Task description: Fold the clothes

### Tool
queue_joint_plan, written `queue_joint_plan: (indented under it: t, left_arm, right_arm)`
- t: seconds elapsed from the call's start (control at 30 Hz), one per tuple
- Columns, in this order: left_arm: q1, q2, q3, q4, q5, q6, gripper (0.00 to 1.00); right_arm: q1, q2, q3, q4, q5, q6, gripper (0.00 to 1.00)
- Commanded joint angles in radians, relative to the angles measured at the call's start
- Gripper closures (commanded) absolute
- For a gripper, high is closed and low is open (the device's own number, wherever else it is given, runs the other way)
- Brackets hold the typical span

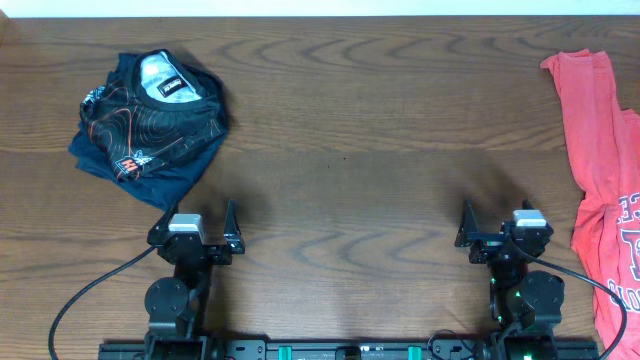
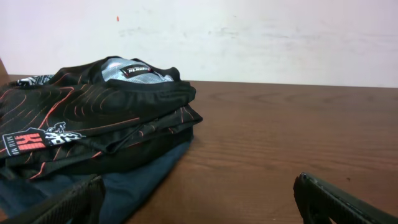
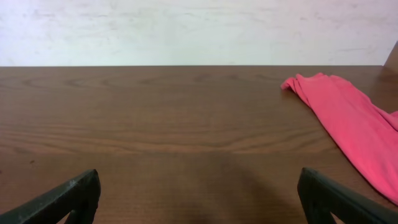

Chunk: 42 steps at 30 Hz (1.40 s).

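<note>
The coral-red T-shirt (image 1: pixel 605 190) lies crumpled along the table's right edge, part of its dark white-outlined lettering showing near the front. A strip of it shows at the right of the right wrist view (image 3: pixel 351 124). My right gripper (image 1: pixel 497 232) is open and empty near the front edge, to the left of the shirt and apart from it; its fingers frame bare wood (image 3: pixel 199 199). My left gripper (image 1: pixel 196 228) is open and empty at the front left, its fingers wide apart (image 2: pixel 199 202).
A dark navy garment with orange contour-line print (image 1: pixel 150 110) lies folded at the back left, just beyond my left gripper, and fills the left of the left wrist view (image 2: pixel 93 130). The wooden table (image 1: pixel 350 130) spans the whole view. A pale wall stands behind.
</note>
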Motion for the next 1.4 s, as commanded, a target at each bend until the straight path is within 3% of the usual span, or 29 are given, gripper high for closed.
queue_joint_plan:
  t: [0.0, 0.33, 0.57, 0.87, 1.0, 1.07, 1.2, 1.37]
  left_arm:
    - [0.003, -0.008, -0.007, -0.045, 0.0, 0.002, 0.02]
    - [0.003, 0.08, 0.115, -0.154, -0.001, -0.079, 0.02]
    - [0.003, 0.366, 0.315, -0.276, 0.0, -0.111, 0.02]
    - [0.003, 0.74, 0.603, -0.526, 0.001, -0.111, 0.02]
    - [0.003, 0.83, 0.669, -0.607, 0.003, -0.111, 0.02]
    - [0.003, 0.85, 0.674, -0.604, 0.032, -0.111, 0.02]
    - [0.003, 0.856, 0.674, -0.604, 0.045, -0.111, 0.02]
    - [0.003, 0.855, 0.674, -0.596, 0.045, -0.111, 0.02]
  right_arm:
    - [-0.01, 0.013, 0.003, -0.005, 0.038, -0.017, 0.01]
    - [-0.01, 0.22, 0.169, -0.11, 0.206, 0.016, 0.01]
    - [-0.031, 0.6, 0.443, -0.338, 0.2, 0.093, 0.01]
    - [-0.083, 1.063, 0.818, -0.671, 0.087, 0.079, 0.01]
    - [-0.083, 1.138, 0.878, -0.71, 0.018, 0.08, 0.01]
    - [-0.092, 1.144, 0.878, -0.727, 0.101, 0.132, 0.01]
    - [-0.165, 1.146, 0.875, -0.808, 0.403, 0.399, 0.01]
    - [-0.338, 1.168, 0.863, -0.798, 0.403, 0.414, 0.04]
